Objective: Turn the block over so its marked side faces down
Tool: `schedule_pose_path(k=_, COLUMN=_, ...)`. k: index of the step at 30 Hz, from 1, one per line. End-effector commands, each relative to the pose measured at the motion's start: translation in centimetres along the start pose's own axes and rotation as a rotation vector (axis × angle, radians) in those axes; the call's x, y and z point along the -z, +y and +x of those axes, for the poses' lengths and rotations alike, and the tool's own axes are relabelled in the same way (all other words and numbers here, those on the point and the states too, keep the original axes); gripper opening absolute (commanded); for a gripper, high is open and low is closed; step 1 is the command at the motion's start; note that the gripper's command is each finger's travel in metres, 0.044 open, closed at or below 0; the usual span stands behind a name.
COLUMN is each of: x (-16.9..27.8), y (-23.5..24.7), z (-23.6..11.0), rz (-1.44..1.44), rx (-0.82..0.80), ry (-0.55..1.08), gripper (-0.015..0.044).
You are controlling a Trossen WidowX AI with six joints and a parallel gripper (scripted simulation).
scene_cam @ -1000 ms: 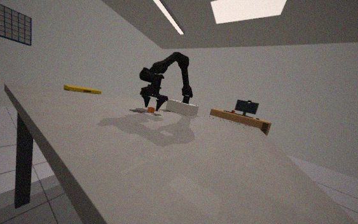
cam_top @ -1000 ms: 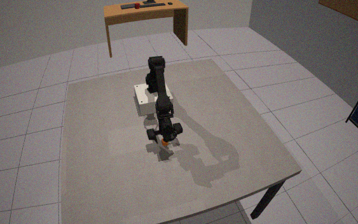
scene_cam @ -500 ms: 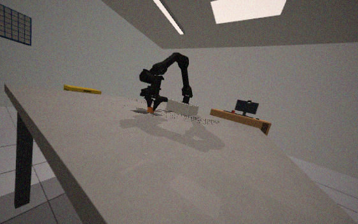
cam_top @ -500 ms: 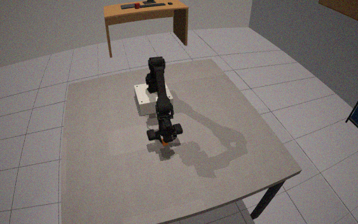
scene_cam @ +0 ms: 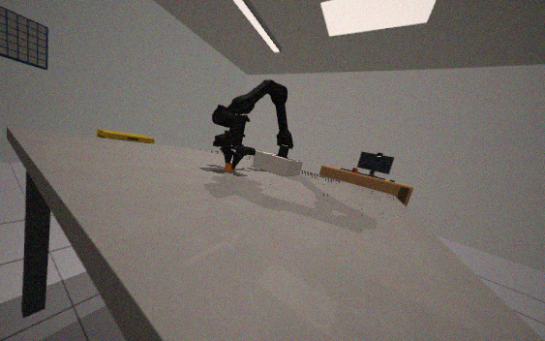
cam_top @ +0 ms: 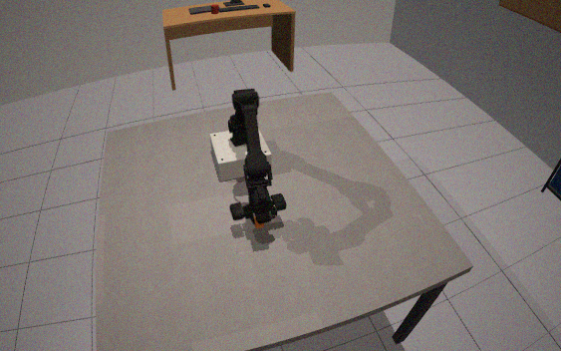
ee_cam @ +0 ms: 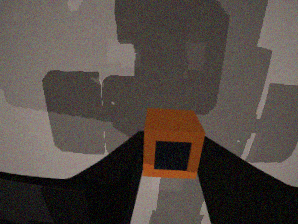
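Note:
A small orange block (ee_cam: 173, 143) (cam_top: 258, 223) (scene_cam: 229, 168) rests on the grey table (cam_top: 168, 279) (scene_cam: 260, 252), near its middle. Its dark square mark (ee_cam: 172, 155) faces up toward the wrist camera. My gripper (ee_cam: 169, 139) (cam_top: 258, 219) (scene_cam: 231, 162) points straight down and is shut on the block, with one black finger on each side of it. In the top and exterior views the fingers and arm hide most of the block.
The arm's white base (cam_top: 228, 157) (scene_cam: 277, 163) stands just behind the gripper on the table. A wooden desk (cam_top: 228, 22) (scene_cam: 364, 180) with a monitor stands on the floor beyond. A yellow object (scene_cam: 125, 137) shows past the table's far left edge.

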State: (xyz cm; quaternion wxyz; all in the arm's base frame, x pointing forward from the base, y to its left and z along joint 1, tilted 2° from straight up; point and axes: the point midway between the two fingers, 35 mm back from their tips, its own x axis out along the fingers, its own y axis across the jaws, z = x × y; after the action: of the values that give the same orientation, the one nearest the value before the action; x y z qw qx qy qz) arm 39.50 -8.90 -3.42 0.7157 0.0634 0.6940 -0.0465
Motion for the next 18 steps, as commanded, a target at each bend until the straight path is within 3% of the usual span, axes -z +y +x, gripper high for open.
schedule_pose_path(k=1, x=0.0, y=0.0, z=-0.1, rz=-0.001, rx=0.003, ry=0.0, gripper=0.0018)
schedule_pose_path(k=6, x=0.0, y=0.0, z=-2.9, rz=-0.001, rx=0.003, ry=0.0, gripper=0.0)
schedule_pose_path(k=18, x=-0.3, y=-0.1, z=-2.3, rz=0.001, rx=0.003, ry=-0.111, gripper=0.0)
